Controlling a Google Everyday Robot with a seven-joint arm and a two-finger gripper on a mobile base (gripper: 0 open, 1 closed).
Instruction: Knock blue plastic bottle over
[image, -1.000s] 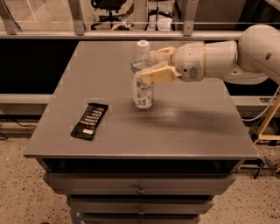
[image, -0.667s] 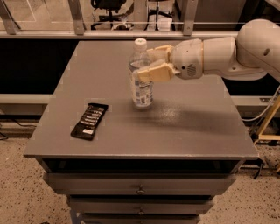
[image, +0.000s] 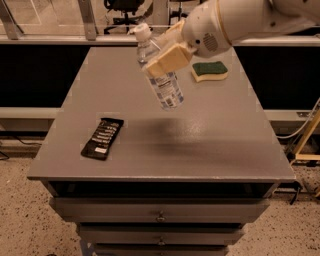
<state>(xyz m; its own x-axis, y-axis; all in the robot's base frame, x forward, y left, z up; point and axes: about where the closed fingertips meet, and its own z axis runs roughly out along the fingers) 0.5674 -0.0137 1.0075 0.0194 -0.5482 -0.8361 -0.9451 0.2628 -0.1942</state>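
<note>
Gripper above the grey table, its tan fingers clamped around the blue plastic bottle, which tilts with its cap up-left; green-and-yellow sponge just right of it, black packet lower left.

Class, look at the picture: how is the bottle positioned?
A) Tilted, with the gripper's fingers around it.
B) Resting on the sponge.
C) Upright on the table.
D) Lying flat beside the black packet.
A: the bottle leans with its cap toward the upper left, clamped in the gripper over the table.
</note>
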